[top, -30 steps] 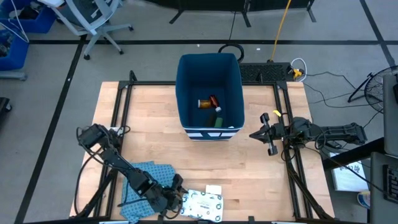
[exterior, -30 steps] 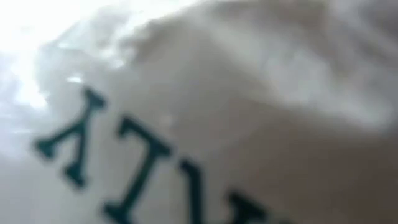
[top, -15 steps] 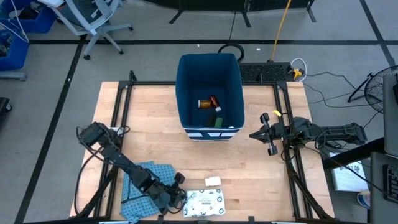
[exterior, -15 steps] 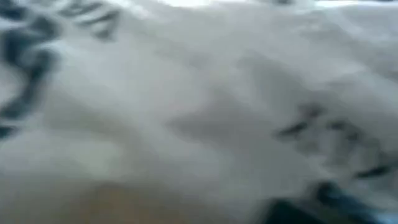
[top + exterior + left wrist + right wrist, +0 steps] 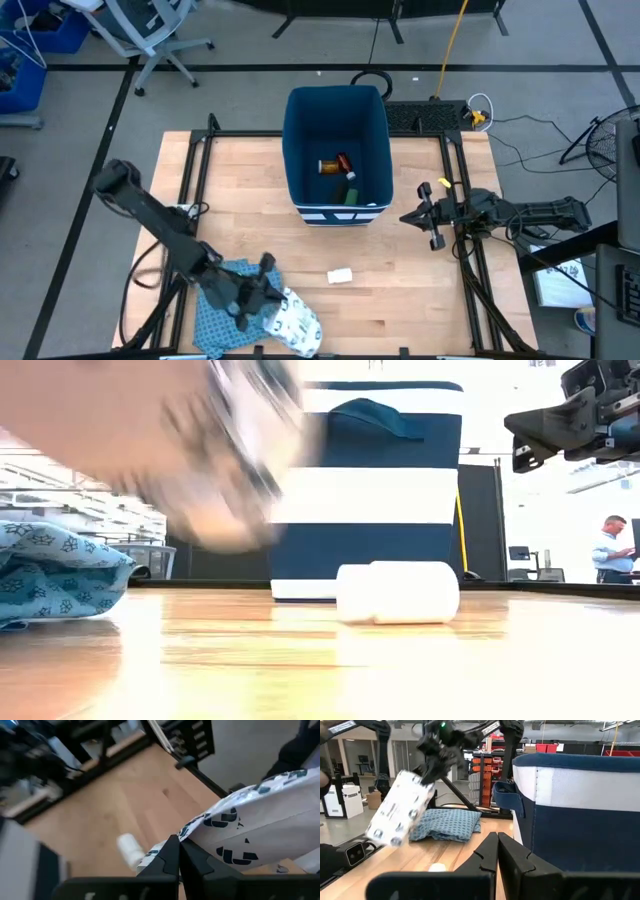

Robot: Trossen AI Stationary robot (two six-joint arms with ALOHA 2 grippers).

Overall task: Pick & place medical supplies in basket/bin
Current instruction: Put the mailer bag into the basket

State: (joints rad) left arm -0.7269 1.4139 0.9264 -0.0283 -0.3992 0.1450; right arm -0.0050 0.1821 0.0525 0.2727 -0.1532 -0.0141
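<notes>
My left gripper (image 5: 258, 292) is over the table's near left part, shut on the white green-printed pouch (image 5: 296, 322), which hangs above the wood next to the blue patterned cloth (image 5: 222, 300). The small white bottle (image 5: 340, 275) lies on its side on the table in front of the dark blue bin (image 5: 335, 110). Inside the bin rest an orange tube (image 5: 328, 166) and a green piece (image 5: 351, 194). My right gripper (image 5: 432, 216) waits shut by the table's right edge, touching nothing. My left gripper pinches the pouch by an edge near its upper corner (image 5: 189, 833) between its two shut fingers. The fingers come from above, slanting down. The pouch (image 5: 400, 809) hangs tilted below the fingers, clear of the table.
The bin's white-striped wall (image 5: 385, 490) faces the near edge. A black frame rail (image 5: 200, 170) runs along the table's left side and another (image 5: 462, 260) along its right. Bare wood lies between the bottle and the bin. A person (image 5: 608, 545) stands far off in the room.
My left gripper has taken hold of the pouch, which lay flat at the near edge, and risen with it toward the table's left; the pouch now hangs tilted, clear of the wood. The small white bottle has moved away from the near edge toward the bin.
</notes>
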